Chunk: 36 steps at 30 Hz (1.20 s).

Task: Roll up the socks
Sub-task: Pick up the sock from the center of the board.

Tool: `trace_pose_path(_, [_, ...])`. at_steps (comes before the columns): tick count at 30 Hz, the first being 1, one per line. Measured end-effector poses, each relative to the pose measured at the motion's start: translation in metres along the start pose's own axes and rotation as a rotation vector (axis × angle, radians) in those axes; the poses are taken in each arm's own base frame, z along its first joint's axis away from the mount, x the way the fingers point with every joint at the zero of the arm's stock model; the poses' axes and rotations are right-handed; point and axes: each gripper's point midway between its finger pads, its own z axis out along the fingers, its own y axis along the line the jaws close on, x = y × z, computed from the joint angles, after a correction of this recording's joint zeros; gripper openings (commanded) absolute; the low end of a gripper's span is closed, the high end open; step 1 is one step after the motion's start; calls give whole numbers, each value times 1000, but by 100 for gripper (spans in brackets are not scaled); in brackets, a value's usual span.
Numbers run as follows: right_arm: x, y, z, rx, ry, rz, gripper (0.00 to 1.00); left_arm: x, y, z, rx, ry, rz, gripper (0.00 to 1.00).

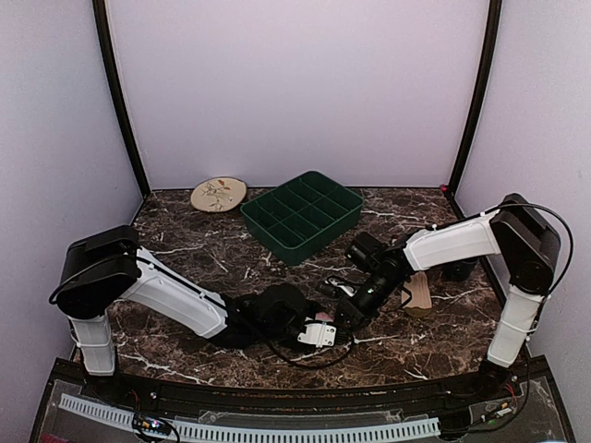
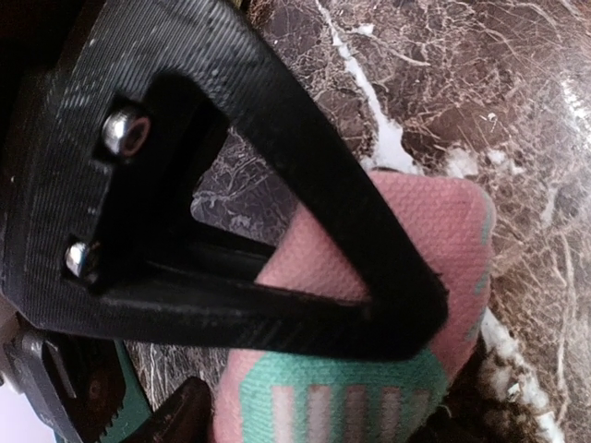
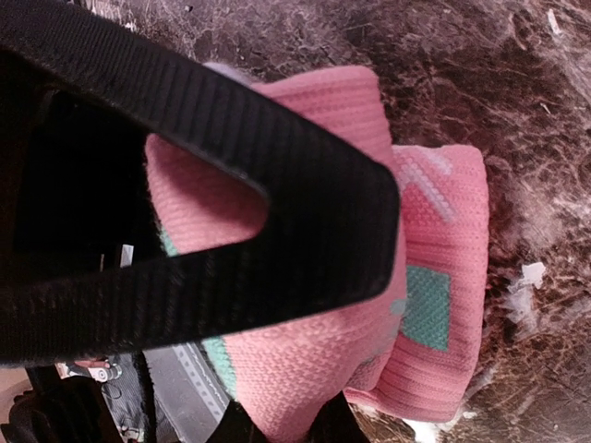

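2 socks: tan sock [image 1: 420, 293] | pink sock [image 3: 434, 277] apparently under left gripper [image 1: 317, 330], right gripper [image 1: 342, 312]

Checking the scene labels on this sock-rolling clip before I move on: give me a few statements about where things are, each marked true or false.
1. The pink sock lies flat at full length. False: it is bunched into layers.
2. The left fingers and the right fingers are both at the pink sock. True.
3. The tan sock is inside the green divided tray. False: it lies on the marble table beside the right arm.
4. The patterned plate sits left of the tray, near the table's far edge. True.
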Motion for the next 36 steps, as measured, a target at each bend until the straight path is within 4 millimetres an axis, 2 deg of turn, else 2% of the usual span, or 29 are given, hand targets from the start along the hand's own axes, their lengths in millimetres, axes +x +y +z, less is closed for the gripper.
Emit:
trace_pose_path(4, [0, -1, -1, -4, 0, 7, 0, -1, 0, 3, 15, 9, -2, 58])
trace_pose_path(9, [1, -1, -1, -10, 2, 12, 0, -1, -3, 6, 55, 14, -16, 43])
trace_pose_path(13, [3, -2, -1, -14, 2, 16, 1, -2, -7, 9, 118, 8, -29, 37])
trace_pose_path(15, [3, -2, -1, -15, -1, 14, 10, -3, -9, 9, 152, 0, -37, 36])
trace_pose_path(17, [4, -2, -1, -15, -4, 13, 24, -4, -11, 9, 182, -9, -45, 34])
trace_pose_path(22, [9, -2, -4, -10, -13, 18, 40, -7, -13, 10, 248, -25, -75, 33])
trace_pose_path(29, [23, -15, -11, 41, -22, 86, 46, -1, -11, 9, 282, -13, -122, 33])
trace_pose_path(36, [18, -18, -27, 81, -82, 116, 47, 8, -11, 2, 313, 20, -180, 32])
